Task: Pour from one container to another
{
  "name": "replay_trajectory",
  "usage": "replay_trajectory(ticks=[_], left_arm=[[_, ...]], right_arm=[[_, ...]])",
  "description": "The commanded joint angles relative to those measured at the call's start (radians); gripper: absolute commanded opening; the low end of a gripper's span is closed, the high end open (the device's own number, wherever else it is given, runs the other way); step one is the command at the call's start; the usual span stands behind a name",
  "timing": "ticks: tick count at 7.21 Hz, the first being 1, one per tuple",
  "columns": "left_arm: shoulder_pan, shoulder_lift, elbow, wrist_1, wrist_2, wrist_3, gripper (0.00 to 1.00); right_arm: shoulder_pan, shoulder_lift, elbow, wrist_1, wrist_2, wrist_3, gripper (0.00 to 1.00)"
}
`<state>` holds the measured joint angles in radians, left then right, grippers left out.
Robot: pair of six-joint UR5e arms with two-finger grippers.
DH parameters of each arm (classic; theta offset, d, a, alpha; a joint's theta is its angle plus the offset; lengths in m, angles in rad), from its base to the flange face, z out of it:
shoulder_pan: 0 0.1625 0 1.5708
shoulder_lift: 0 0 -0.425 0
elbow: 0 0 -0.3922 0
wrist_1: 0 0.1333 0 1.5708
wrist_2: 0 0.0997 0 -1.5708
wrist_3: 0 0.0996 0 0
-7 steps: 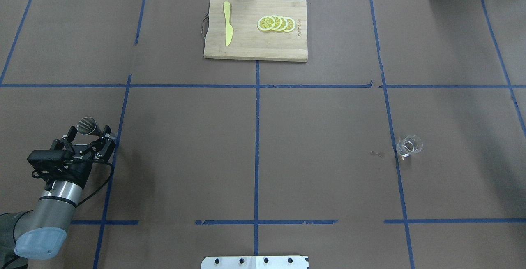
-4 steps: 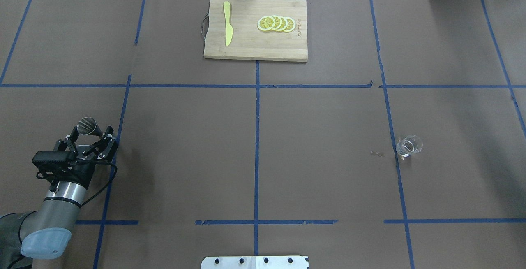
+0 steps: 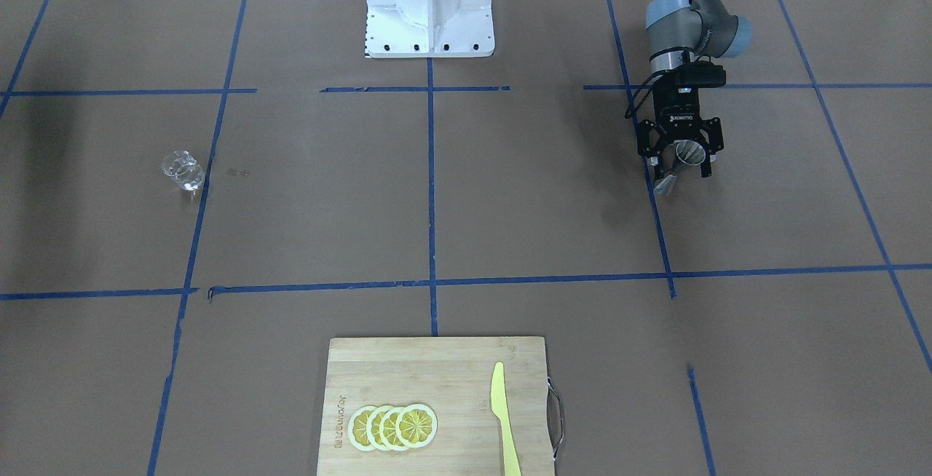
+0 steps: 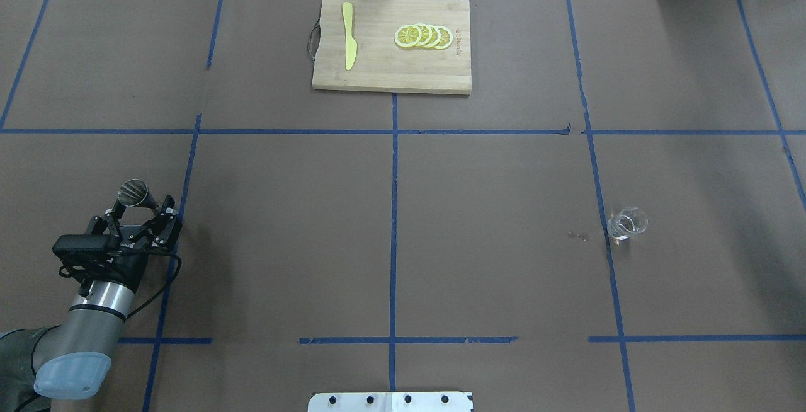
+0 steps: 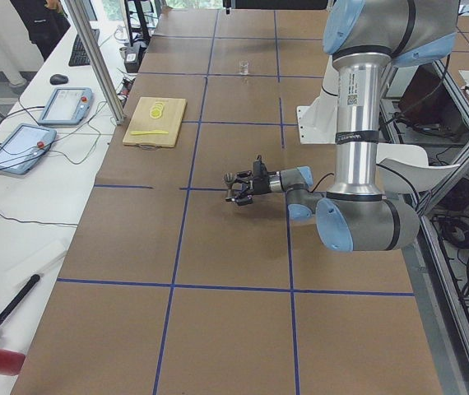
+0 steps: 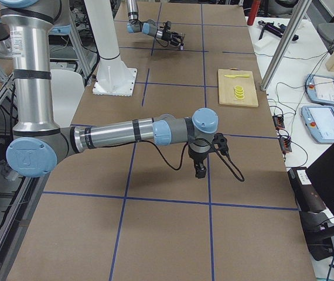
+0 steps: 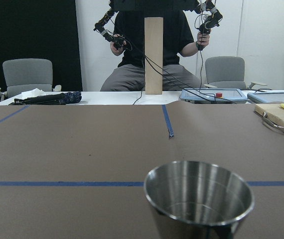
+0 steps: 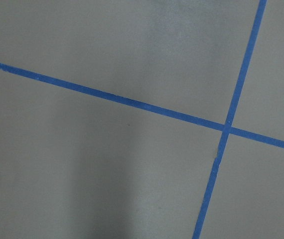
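The clear glass cup [image 4: 627,222] stands alone on the right side of the table, also seen in the front view [image 3: 183,170]. On the far left stands the metal jigger [image 4: 133,192] upright. My left gripper [image 4: 142,210] is open, its fingers spread on either side of the jigger's lower part without touching it. The front view shows the same jigger [image 3: 677,164] between the spread fingers. In the left wrist view the jigger's upper cup [image 7: 199,199] fills the bottom edge. My right gripper [image 6: 201,170] shows in the right side view, pointing down over bare table; I cannot tell its state.
A wooden cutting board [image 4: 378,72] with lemon slices [image 4: 423,36] and a yellow knife [image 4: 348,35] lies at the far middle. Small wet spots [image 4: 578,235] mark the paper left of the glass. A seated person [image 7: 154,45] faces the table. The robot base [image 3: 429,10] stands at mid-table edge.
My left gripper has just begun to close. The jigger has kept its place. The glass cup has not moved.
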<state>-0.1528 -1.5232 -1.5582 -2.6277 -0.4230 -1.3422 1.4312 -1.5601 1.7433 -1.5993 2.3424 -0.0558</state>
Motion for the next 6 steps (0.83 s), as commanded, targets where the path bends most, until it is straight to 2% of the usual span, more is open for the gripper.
replay_trajectory(ticks=[1,4,6], left_arm=[[0.01,0.0,-0.003,0.0,0.001,0.0,0.86],[0.015,0.0,-0.005,0.0,0.009,0.003,0.73],[0.016,0.001,-0.006,0.0,0.009,0.003,0.59]], right_arm=[[0.0,0.0,0.001,-0.001,0.0,0.001,1.0],[0.002,0.0,0.001,0.001,0.0,-0.001,1.0],[0.002,0.002,0.001,-0.001,0.0,-0.001,1.0]])
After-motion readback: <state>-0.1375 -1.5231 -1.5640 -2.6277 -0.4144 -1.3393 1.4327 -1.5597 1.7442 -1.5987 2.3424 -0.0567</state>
